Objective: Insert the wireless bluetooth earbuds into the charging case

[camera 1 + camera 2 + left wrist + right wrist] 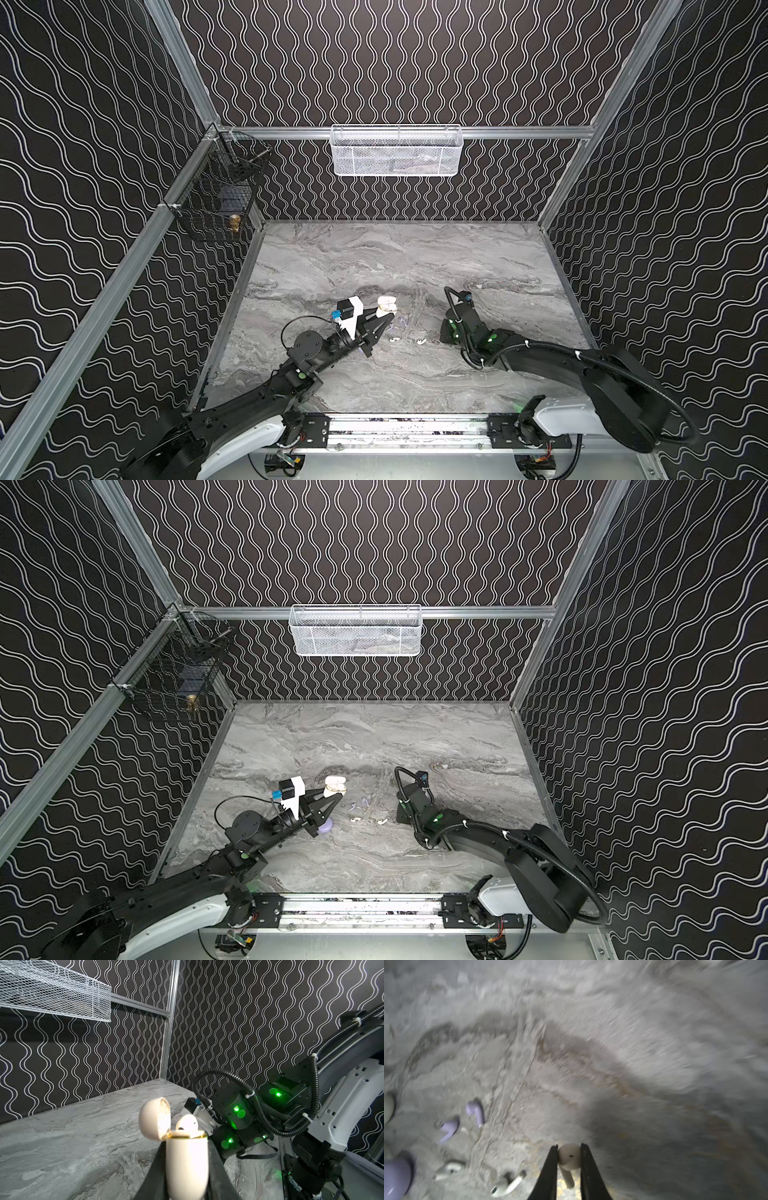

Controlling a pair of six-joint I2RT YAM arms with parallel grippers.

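A cream charging case (pixel 187 1163) stands upright in my left gripper (pixel 187 1142), which is shut on its body. The lid (pixel 154 1118) hangs open and one cream earbud (pixel 187 1123) sits in the case. Both top views show this case (pixel 386 308) (pixel 334 787) held above the table's middle. My right gripper (pixel 569 1145) is shut on the head of another cream earbud (pixel 569 1157), stem pointing back between the fingers, above the table and to the right of the case. On the table lie two lavender earbuds (pixel 475 1111) (pixel 449 1129) and two white earbuds (pixel 448 1168) (pixel 506 1185).
A lavender case (pixel 326 827) lies on the marble table (pixel 374 266) beside the left wrist. A white mesh basket (pixel 395 149) hangs on the back wall and a black wire basket (pixel 216 199) on the left wall. Patterned walls close in three sides.
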